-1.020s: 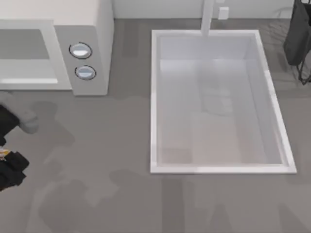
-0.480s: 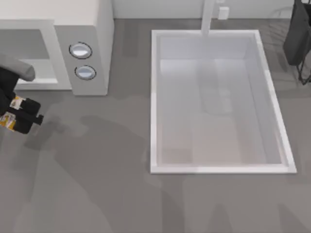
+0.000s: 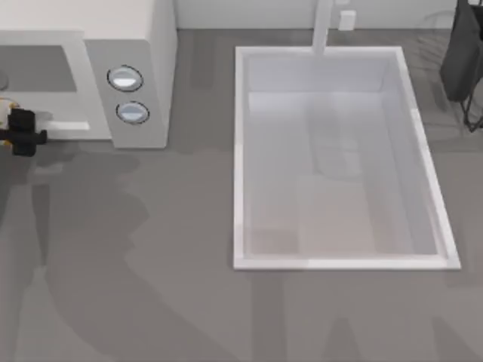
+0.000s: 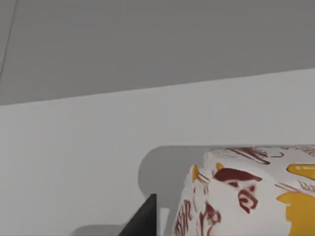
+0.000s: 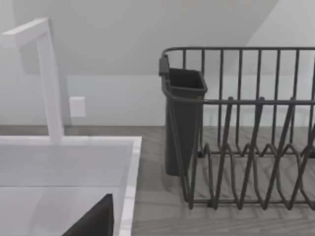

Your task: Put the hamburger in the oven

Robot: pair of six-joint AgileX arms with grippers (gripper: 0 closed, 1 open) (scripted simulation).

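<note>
Oven mouth: hamburger newly arrived

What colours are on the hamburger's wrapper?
White with yellow patches and dark red print, clearest in the left wrist view: hamburger.

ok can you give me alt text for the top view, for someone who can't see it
The left gripper, at the table's far left edge, holds the hamburger at the mouth of the white oven. A large white sink fills the right half of the grey table.
</note>
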